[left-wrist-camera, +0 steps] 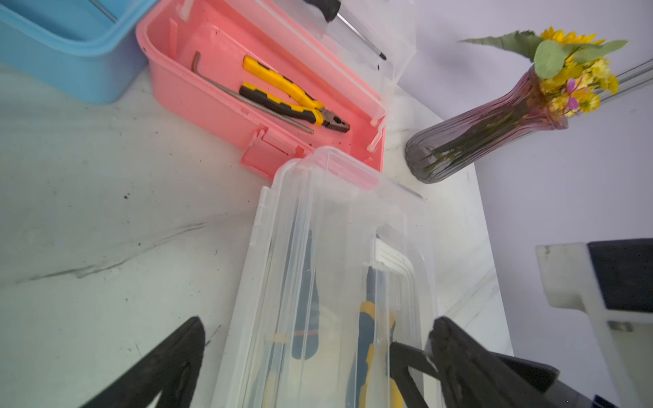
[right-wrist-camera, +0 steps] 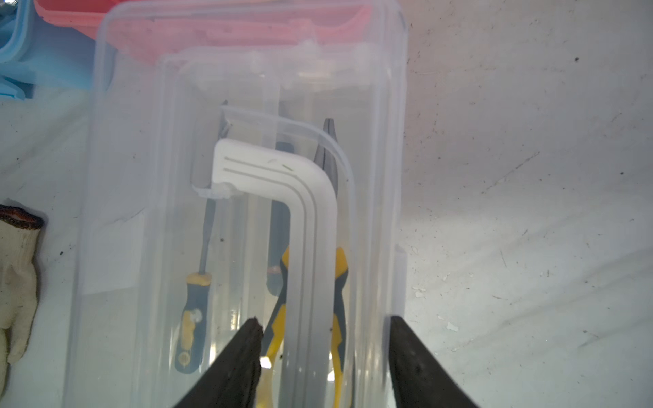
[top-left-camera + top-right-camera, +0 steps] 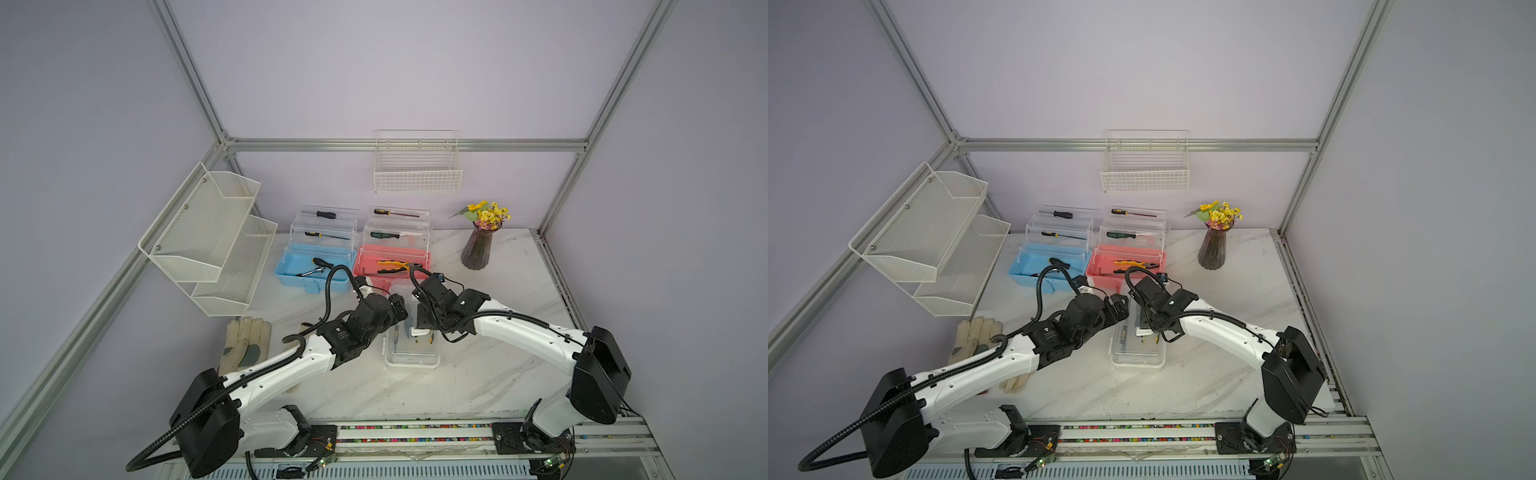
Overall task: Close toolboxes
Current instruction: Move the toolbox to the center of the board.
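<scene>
My right end effector [image 2: 325, 319] hangs over the white toolbox [image 2: 247, 88] with its jaws parted. The white handle [image 2: 311, 197] runs between them and neither finger presses on it, so it is open and grips nothing. My left end effector [image 1: 318, 321] is spread wide, one finger on either side of the same box, and it holds nothing either. The box sits mid-counter [image 3: 478, 374], its long axis running front to back, with the far end pointing at the pink toolbox [image 3: 390, 259] and just beside it; I cannot tell whether they touch. Its clear lid lies down over the base, but the latch is hidden from me. Through the lid I see a grey-and-yellow screwdriver [image 2: 192, 318] and grey-and-yellow pliers [image 2: 341, 268], both lying along the box. Further back, the pink toolbox and the blue toolbox [image 3: 291, 266] stand side by side with their long axes across the counter — both open, clear trays stepped up behind the bases. The pink base holds yellow pliers [image 1: 282, 88] and a hex key [image 1: 219, 88]. The blue base holds a black-handled screwdriver [image 3: 322, 263]. Each clear tray carries one screwdriver lying lengthwise. A work glove [image 3: 245, 345] lies near my left arm, and a vase of flowers [image 3: 482, 245] stands beside the pink box.
</scene>
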Action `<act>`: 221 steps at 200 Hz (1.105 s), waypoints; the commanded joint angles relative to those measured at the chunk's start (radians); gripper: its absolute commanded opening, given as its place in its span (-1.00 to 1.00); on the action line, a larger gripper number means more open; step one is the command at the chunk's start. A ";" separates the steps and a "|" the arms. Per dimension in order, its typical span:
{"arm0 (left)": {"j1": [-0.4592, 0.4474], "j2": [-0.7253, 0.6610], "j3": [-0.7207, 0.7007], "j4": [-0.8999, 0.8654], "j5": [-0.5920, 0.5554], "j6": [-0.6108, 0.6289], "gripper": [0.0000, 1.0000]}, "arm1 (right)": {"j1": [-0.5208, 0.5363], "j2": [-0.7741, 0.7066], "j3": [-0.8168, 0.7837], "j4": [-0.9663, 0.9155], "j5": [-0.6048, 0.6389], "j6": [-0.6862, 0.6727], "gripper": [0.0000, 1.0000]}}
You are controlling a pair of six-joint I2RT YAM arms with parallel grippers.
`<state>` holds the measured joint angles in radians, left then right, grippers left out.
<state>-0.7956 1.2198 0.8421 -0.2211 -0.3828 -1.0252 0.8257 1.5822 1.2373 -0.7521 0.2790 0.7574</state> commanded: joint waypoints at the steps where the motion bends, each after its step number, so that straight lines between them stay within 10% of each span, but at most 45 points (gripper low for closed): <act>1: 0.035 -0.060 -0.017 -0.042 -0.071 0.050 1.00 | -0.007 0.018 0.004 -0.036 0.037 0.017 0.09; 149: 0.174 -0.088 -0.034 -0.035 0.034 0.109 1.00 | -0.587 -0.124 -0.129 -0.002 -0.011 -0.418 -0.04; 221: 0.176 -0.077 -0.024 -0.034 0.039 0.115 1.00 | -0.653 -0.115 0.001 -0.001 -0.103 -0.500 0.18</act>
<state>-0.6285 1.1408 0.8150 -0.2710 -0.3347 -0.9241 0.1642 1.5036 1.1809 -0.7345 0.2169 0.3016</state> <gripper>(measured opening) 0.999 0.549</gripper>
